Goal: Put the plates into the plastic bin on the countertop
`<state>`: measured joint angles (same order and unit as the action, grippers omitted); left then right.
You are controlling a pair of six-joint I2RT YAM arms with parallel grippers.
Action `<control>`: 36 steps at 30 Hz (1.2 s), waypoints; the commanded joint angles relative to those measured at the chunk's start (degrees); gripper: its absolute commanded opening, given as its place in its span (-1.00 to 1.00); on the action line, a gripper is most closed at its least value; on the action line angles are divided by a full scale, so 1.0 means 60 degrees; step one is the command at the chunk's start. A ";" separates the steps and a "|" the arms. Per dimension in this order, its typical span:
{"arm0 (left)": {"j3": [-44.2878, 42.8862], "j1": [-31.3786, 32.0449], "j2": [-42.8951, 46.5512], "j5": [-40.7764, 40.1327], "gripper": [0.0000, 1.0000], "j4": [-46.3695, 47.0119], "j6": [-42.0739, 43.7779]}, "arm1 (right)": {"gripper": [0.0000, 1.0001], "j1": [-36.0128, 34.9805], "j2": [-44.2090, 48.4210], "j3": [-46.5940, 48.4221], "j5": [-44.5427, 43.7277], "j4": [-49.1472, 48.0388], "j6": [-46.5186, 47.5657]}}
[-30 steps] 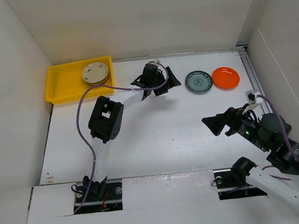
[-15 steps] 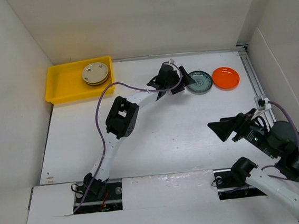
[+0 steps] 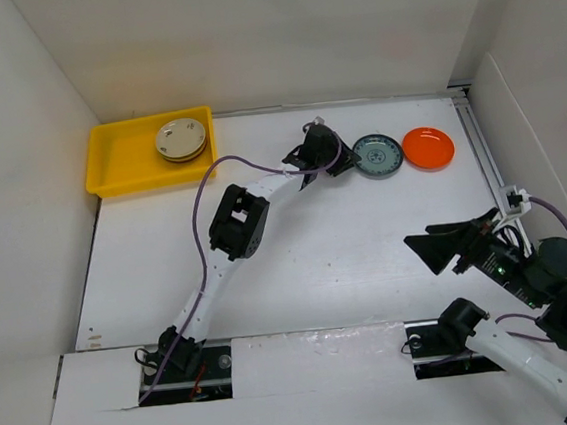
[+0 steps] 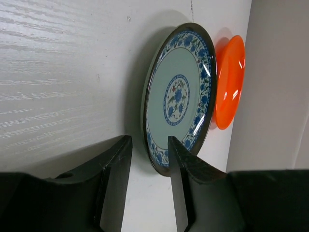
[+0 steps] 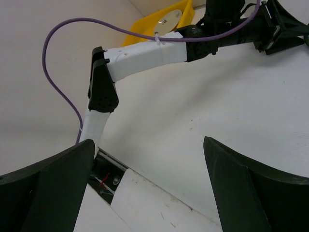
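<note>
A teal-patterned plate (image 3: 376, 154) lies on the white countertop (image 3: 297, 251), with an orange plate (image 3: 428, 147) just to its right. My left gripper (image 3: 344, 158) is at the patterned plate's left rim. In the left wrist view the jaws (image 4: 147, 142) stand partly closed, a gap still showing. The patterned plate's (image 4: 178, 92) near rim sits between them, close to the right finger (image 4: 181, 164), and the orange plate (image 4: 229, 82) lies behind. The yellow plastic bin (image 3: 123, 163) at the back left holds a small stack of plates with a cream one (image 3: 181, 137) on top. My right gripper (image 3: 432, 243) hangs wide open and holds nothing.
White walls close in the countertop on the left, back and right. A metal rail (image 3: 479, 138) runs along the right side next to the orange plate. The left arm's purple cable (image 5: 63, 58) loops above the surface.
My left gripper travelled right from the middle of the back area to the patterned plate, and its jaws narrowed. The right arm drew back toward the near right corner.
</note>
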<state>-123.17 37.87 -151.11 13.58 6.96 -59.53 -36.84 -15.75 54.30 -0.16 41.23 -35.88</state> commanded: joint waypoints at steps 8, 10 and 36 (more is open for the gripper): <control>-0.0037 -0.0027 0.0019 -0.0828 -0.73 -0.0296 -0.0259 | 1.00 -0.0012 0.0222 0.0500 0.0145 0.0291 0.0091; -0.0037 -0.0027 0.0019 -0.0828 -0.77 0.0054 -0.0375 | 1.00 -0.0012 0.0222 0.0500 0.0232 0.0291 0.0091; 0.5614 -0.1535 0.4601 -0.0477 -1.00 0.3234 -0.0436 | 1.00 -0.0012 0.0589 0.0119 0.0027 0.0599 0.0091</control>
<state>-92.23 31.62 -132.81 10.48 18.81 -62.85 -36.84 -12.71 55.02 0.43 45.23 -35.83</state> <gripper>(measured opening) 0.017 0.999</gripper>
